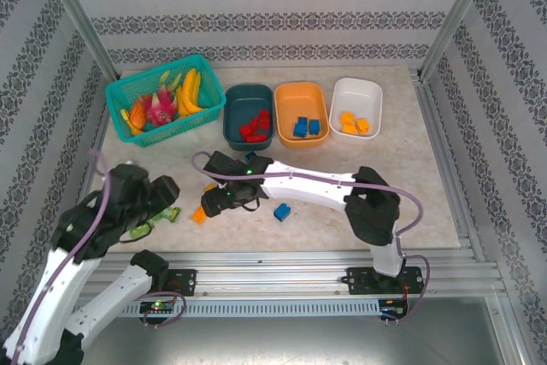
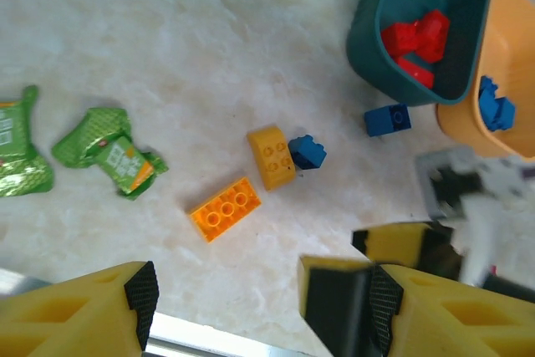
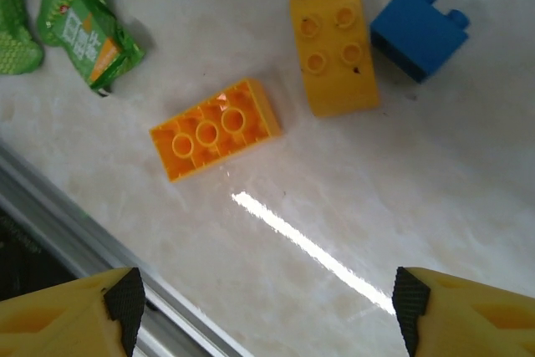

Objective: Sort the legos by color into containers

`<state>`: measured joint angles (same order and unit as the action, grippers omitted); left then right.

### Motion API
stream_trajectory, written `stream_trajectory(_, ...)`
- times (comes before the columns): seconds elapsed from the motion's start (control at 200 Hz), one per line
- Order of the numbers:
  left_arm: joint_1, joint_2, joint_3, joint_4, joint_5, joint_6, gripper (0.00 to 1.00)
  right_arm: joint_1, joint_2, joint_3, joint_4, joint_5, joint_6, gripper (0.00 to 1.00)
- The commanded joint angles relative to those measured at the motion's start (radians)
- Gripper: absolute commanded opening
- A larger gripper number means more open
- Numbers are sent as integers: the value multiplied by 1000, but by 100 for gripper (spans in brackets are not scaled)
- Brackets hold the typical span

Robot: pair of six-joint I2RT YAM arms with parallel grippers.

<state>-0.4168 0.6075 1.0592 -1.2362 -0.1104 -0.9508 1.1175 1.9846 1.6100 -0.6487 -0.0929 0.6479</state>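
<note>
An orange lego lies flat on the table, with a yellow lego and a blue lego touching just beyond it. My right gripper hangs open over bare table short of the orange one, holding nothing. My left gripper is open and empty too, high above the table, with a yellow finger of the right gripper close to its right pad. Another blue lego sits by the teal container, which holds red legos. The orange container holds blue legos and the white container holds orange ones.
Two green packets lie left of the loose bricks. A teal mesh basket of toy fruit stands at the back left. One more blue lego lies under the right arm's forearm. The table's metal front rail runs close by.
</note>
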Motion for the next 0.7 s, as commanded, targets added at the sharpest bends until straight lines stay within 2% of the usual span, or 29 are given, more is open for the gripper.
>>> stream_trajectory(0.0,11,-62,35,-175,-59,-37,70,23,73,118,-96,31,106,82)
stream_trajectory(0.175,12,-120,90,-239,-84,-12,70,29,198,265,-172,-12,369,80)
stream_trajectory(0.44,12,-154,101,-255,-19,23,71,55,339,399,-247,1,665,80)
stream_trajectory(0.565,12,-172,97,-259,8,27,71,63,380,435,-236,28,738,80)
stream_trajectory(0.694,12,-179,95,-261,38,54,71,73,456,543,-319,62,784,80)
